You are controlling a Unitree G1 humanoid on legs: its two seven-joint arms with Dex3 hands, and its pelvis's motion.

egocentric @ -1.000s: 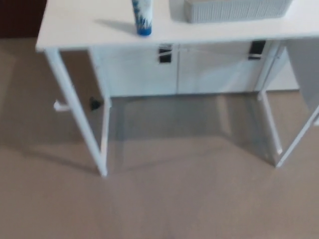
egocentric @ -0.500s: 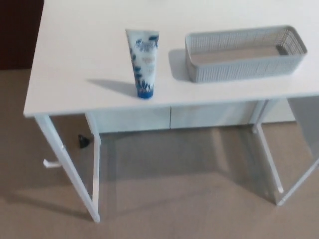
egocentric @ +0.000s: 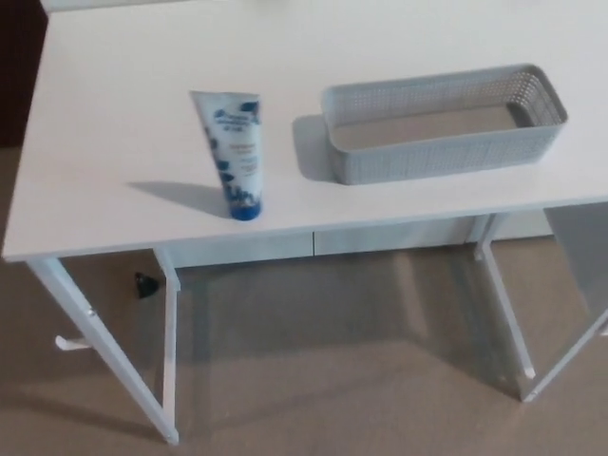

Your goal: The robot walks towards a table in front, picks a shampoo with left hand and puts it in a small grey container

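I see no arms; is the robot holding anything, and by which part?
Nothing shows as held: no robot hand is in view, and the shampoo tube stands alone on the table.

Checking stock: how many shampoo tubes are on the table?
1: the shampoo tube stands cap-down on the table, left of the grey basket; table's far edge is cropped.

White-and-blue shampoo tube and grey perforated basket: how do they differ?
The white-and-blue shampoo tube stands upright on its blue cap, tall and narrow; the grey perforated basket lies long and low. The tube is patterned; the basket is plain, open-topped, empty. Both sit apart on the white table.
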